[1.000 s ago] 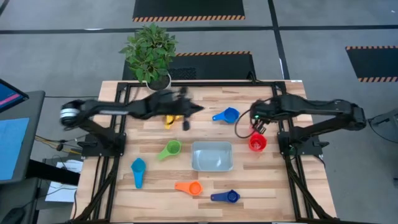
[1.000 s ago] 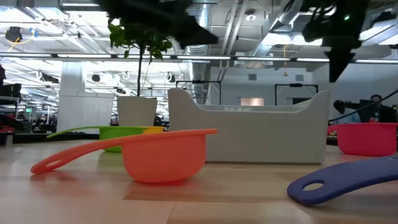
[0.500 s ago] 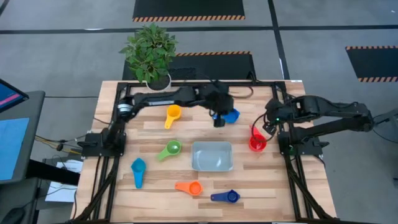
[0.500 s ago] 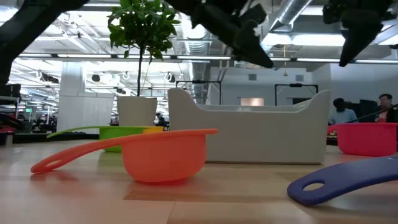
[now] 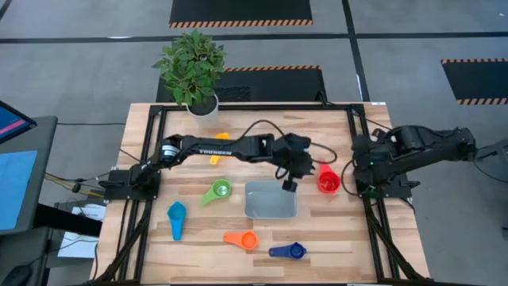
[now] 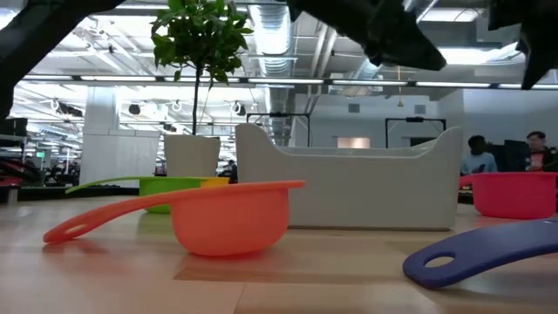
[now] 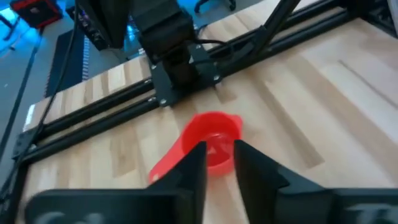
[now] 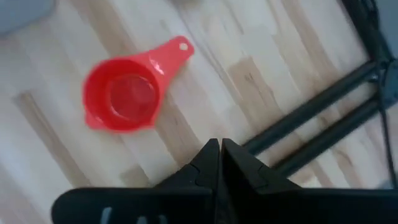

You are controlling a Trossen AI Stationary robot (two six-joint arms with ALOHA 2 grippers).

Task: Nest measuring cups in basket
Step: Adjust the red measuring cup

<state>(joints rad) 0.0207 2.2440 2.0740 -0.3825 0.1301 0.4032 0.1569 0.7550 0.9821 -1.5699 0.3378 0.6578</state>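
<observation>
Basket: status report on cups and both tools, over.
Left tool slightly open, empty, over basket corner nearest red cup. Right tool shut, parked beside that cup. No cup visible in basket; nothing blocks it.

The left arm is stretching across the table's middle, its left gripper (image 7: 219, 163) slightly parted, while the right gripper (image 8: 220, 155) is pinching closed near the right edge.

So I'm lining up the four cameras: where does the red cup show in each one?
High view: red cup, right of the basket.
Low view: far right, beside the basket.
Left wrist view: centre, beyond the left end effector.
Right wrist view: upper left.
Shared landmark: the basket, in the high, low and right wrist views only.
</observation>
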